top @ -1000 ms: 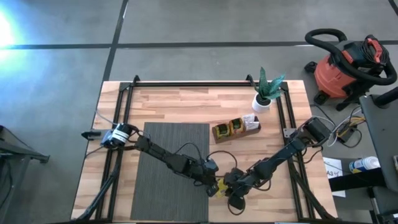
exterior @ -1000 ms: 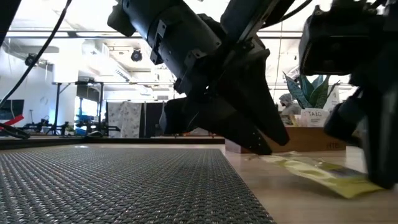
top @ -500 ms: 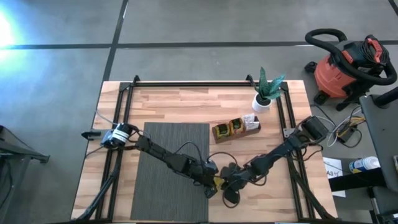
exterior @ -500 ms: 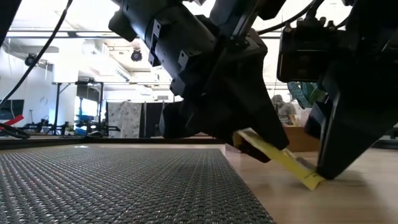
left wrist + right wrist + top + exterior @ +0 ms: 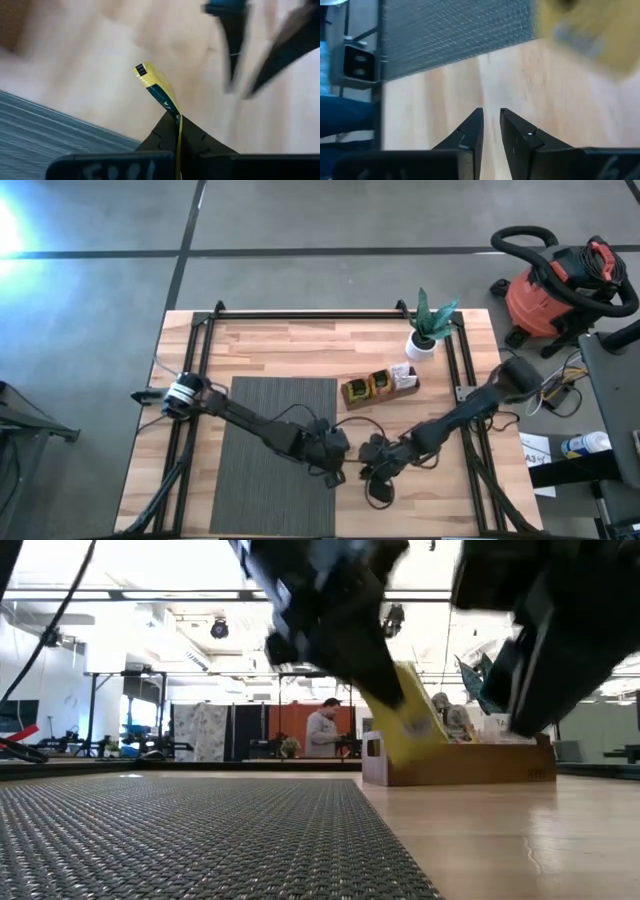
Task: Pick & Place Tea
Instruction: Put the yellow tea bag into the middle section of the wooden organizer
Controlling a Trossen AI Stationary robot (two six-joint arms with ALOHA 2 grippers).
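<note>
A yellow sachet (image 5: 157, 90) with dark marks is pinched edge-on in the left claw (image 5: 178, 131), pressed together on it and raised clear of the worktop (image 5: 300, 350) beside the grey mat (image 5: 280, 440). The sachet's print cannot be read. The right claw (image 5: 490, 125) is seen just beside, empty, its fingers parted by a narrow gap over bare wood. Farther back, a brown tray (image 5: 378, 388) holds more sachets, with a potted plant (image 5: 428, 328) near it. No other writing can be read.
</note>
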